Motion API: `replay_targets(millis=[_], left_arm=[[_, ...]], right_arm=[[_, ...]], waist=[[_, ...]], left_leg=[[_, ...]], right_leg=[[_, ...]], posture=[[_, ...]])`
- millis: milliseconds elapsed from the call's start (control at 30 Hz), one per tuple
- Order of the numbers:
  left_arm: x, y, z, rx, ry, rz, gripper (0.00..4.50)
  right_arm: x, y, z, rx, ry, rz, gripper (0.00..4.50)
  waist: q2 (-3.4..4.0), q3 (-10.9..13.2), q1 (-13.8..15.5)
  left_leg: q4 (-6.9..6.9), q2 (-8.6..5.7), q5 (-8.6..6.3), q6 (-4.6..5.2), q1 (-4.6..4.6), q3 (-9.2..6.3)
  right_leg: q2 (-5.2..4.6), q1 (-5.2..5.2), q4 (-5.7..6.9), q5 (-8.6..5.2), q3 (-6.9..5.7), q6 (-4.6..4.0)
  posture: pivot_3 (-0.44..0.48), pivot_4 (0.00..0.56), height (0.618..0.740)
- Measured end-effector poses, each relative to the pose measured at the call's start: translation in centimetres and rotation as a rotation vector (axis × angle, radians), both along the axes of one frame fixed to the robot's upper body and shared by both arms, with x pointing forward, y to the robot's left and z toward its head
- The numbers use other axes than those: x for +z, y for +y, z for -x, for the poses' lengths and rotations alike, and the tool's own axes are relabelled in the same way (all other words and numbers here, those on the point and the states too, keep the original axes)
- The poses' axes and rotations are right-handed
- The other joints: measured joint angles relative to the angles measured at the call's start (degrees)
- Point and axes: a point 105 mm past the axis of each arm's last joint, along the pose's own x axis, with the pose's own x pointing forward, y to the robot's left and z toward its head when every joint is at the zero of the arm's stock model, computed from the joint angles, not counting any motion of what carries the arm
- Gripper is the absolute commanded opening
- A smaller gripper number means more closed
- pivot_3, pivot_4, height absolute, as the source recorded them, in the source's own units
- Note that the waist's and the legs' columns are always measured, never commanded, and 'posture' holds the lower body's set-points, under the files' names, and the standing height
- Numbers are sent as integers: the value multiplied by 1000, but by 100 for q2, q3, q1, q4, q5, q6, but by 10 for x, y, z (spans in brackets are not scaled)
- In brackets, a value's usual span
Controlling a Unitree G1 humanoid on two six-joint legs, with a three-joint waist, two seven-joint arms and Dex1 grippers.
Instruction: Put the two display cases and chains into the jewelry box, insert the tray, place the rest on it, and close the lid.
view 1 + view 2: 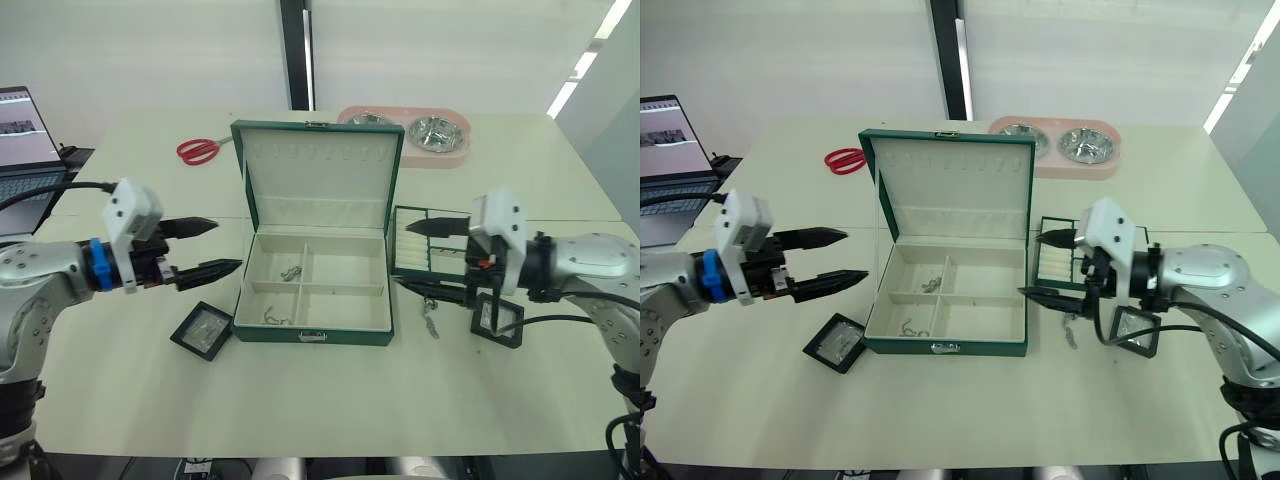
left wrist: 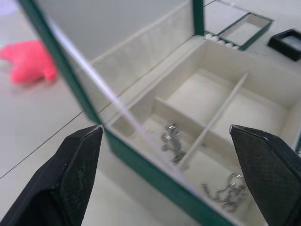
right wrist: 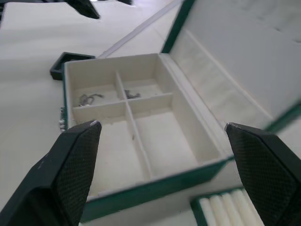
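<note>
The dark green jewelry box (image 1: pixel 312 333) stands open mid-table, its lid (image 1: pixel 318 170) upright. One chain (image 1: pixel 291 271) lies in the back left compartment and another chain (image 1: pixel 272 319) in the front left one. A display case (image 1: pixel 203 330) lies on the table left of the box. My left gripper (image 1: pixel 229 244) hovers open above that case, empty. My right gripper (image 1: pixel 403 256) is open and empty just right of the box. It partly covers the tray (image 1: pixel 425 255). Below it lie a loose chain (image 1: pixel 430 318) and the second display case (image 1: pixel 497 320).
A pink double pet bowl (image 1: pixel 420 130) sits behind the box at the back right. Red-handled scissors (image 1: pixel 200 150) lie at the back left. A laptop (image 1: pixel 25 150) stands past the table's left edge.
</note>
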Motion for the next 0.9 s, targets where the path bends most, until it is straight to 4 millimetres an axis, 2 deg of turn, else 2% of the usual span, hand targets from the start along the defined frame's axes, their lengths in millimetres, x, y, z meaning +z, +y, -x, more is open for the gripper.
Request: replay_targets(millis=[100, 267, 400, 533, 633, 733, 900], left_arm=[[-18, 23, 0, 97, 0, 20, 4469], [-44, 69, 6, 272, -8, 20, 4469], [-67, 96, 17, 378, 9, 28, 4469], [-90, 119, 36, 464, 57, 25, 4469], [-105, 132, 50, 518, 85, 38, 4469], [-118, 145, 67, 575, 129, 39, 4469], [-123, 147, 77, 581, 136, 45, 4469]], right_arm=[[-4, -29, 1, -124, -3, 16, 4500], [-30, -82, 12, -308, 30, 89, 4500], [-48, -114, 24, -406, 49, 124, 4500], [-65, -142, 33, -516, 84, 112, 4500], [-75, -156, 42, -553, 104, 121, 4500], [-95, -173, 59, -592, 171, 140, 4500], [-110, -177, 75, -564, 235, 156, 4500]], waist=[[-1, 0, 5], [-1, 0, 9], [-3, -1, 6], [-3, -1, -14], [-3, -2, -11], [-4, -2, -10], [-3, -4, -9]], left_leg=[[2, 1, 0, 0, 0, -1], [1, 1, 0, 1, 5, 1], [1, 2, 0, 1, 6, 1], [-1, 3, 0, 1, 9, 5], [-2, 3, -1, 1, 11, 4], [-4, 3, -1, 1, 10, 5], [-4, 4, -1, 1, 17, 4]], right_leg=[[0, 1, 2, 0, 0, 0], [0, 4, 3, 0, 0, 0], [0, 4, 3, 0, 1, 0], [0, 4, 4, 0, 3, 0], [-1, 6, 3, 0, 3, 1], [-2, 6, 1, 0, 3, 1], [-3, 11, 5, 0, 3, 1]], posture=[[0, 150, 740], [0, 150, 740], [0, 150, 740], [0, 150, 740], [0, 150, 740], [0, 150, 740], [0, 150, 740]])
